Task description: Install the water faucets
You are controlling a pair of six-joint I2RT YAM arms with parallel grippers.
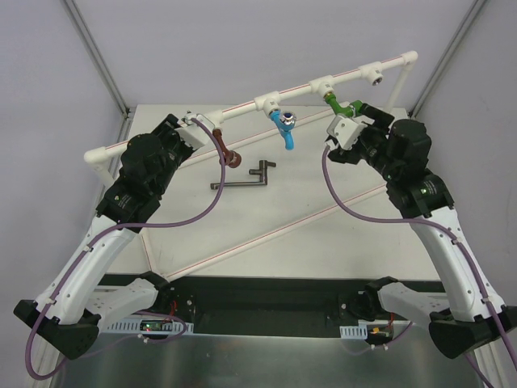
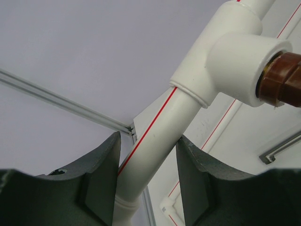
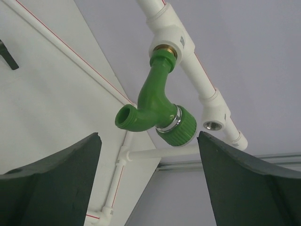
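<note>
Left gripper (image 1: 194, 129) has its jaws narrowed onto the white plastic pipe frame (image 1: 242, 107), clamped on the straight run just beside the left tee. In the left wrist view both fingers (image 2: 101, 183) press the pipe's sides. We judge that this hold braces the frame so it won't twist while a faucet is screwed in.

Right gripper (image 3: 149, 141) has its jaws wide and holds nothing. The green curved plastic faucet (image 3: 153, 101) hangs between and above the fingertips, apart from both. It sits threaded into its tee, brass collar at the joint and chrome ring by the knob. We judge the gripper is lined up there to turn it tighter, or has just let go; we can't tell which.

The bright blue plastic faucet (image 1: 283, 128) hangs from the middle tee. The reddish-brown plastic faucet (image 1: 224, 145) hangs from the left tee, its hex end seated in the socket (image 2: 282, 77). The far right tee socket (image 3: 212, 125) is empty. One dark metal faucet with a long bent spout lies on the white table (image 1: 323, 210), well apart from both grippers.

No brand, label or text is readable; there is only a thin red stripe along the pipe.
</note>
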